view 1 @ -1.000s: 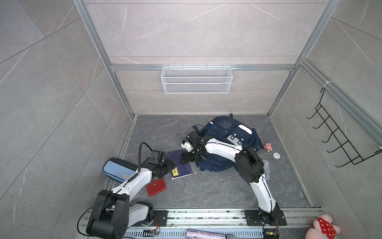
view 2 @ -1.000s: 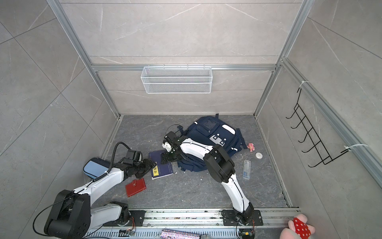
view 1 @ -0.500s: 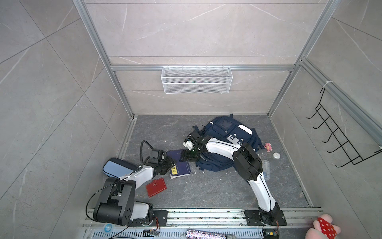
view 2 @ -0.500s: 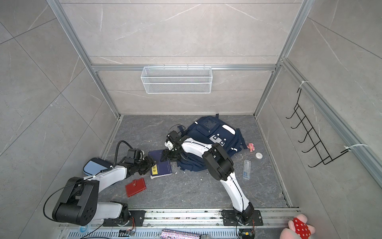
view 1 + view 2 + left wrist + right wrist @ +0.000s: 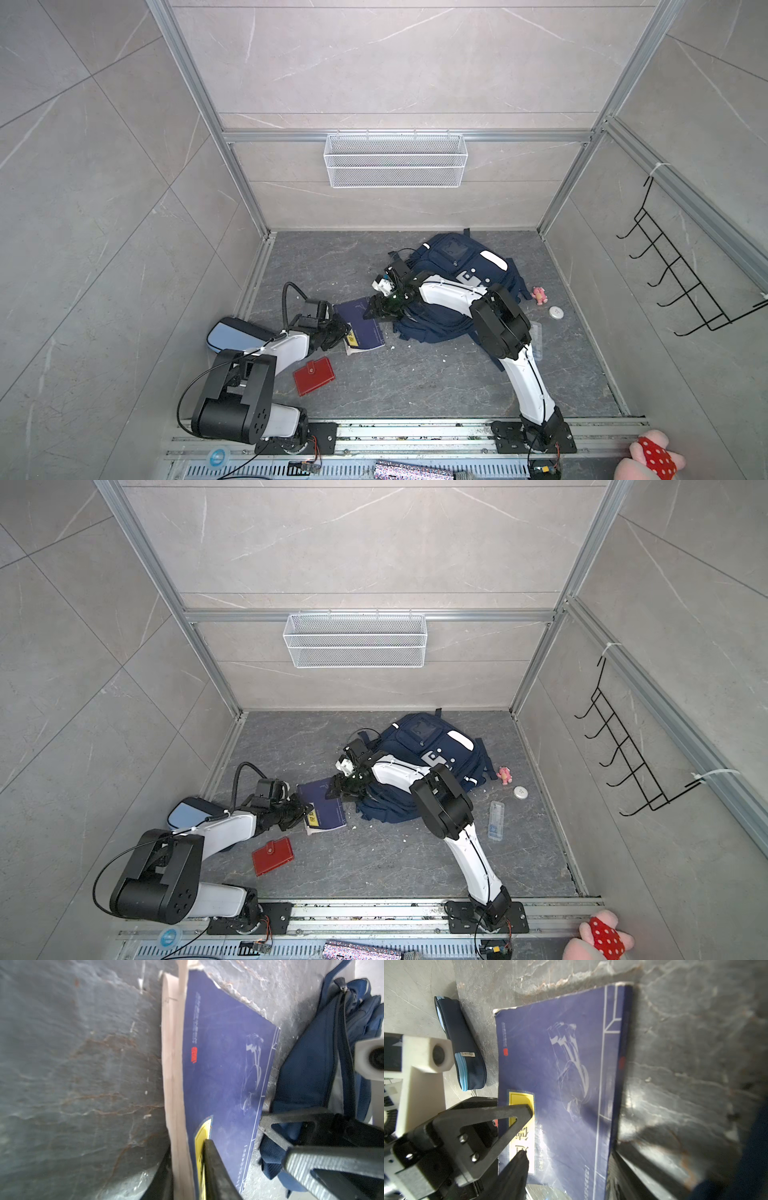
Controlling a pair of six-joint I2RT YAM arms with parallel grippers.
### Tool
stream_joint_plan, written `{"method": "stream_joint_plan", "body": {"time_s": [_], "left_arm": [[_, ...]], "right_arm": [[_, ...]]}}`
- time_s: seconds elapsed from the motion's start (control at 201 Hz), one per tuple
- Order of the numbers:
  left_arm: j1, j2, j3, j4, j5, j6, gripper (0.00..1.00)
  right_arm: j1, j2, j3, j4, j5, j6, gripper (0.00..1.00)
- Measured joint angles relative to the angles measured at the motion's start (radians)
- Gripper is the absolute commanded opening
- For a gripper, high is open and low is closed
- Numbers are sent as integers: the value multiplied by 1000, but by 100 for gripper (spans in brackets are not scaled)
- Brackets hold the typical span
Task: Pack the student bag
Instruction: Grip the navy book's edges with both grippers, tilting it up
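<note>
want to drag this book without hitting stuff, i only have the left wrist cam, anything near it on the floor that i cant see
Observer: Yes. A red wallet lies close to the blue book, by the corner nearest the base rail, not touching it.
Operator: ok and behind my arm
Observer: A light-blue pencil case lies by the left wall, partly hidden behind the left arm.
Operator: i only see one right finger, are those jaws open
Observer: Open. The right gripper is at the book's end nearest the student bag, jaws wide apart in the right wrist view.
</note>
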Motion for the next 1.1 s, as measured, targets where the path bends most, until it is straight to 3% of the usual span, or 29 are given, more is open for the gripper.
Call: {"method": "stream_joint_plan", "body": {"time_s": [0.05, 0.164, 0.309, 0.538, 0.677, 0.931, 1.1], "left_arm": [[0, -2, 0, -6, 7, 3, 52], [-7, -7, 12, -31, 32, 3, 49], [-8, -16, 12, -74, 45, 4, 34], [-10, -46, 12, -114, 47, 4, 19], [-10, -46, 16, -108, 69, 5, 0], [-10, -68, 37, -138, 71, 8, 0], [-10, -177, 69, -200, 69, 29, 0]], "right_arm": [[-1, 0, 0, -3, -1, -3, 63], [0, 0, 0, 0, -13, -8, 62], [1, 0, 0, 0, -16, -12, 60], [1, 0, 0, -4, -15, -19, 59], [1, 0, 0, -7, -15, -24, 59], [-1, -1, 23, -42, -15, -35, 60], [-22, -68, 29, -95, -16, -38, 63]]}}
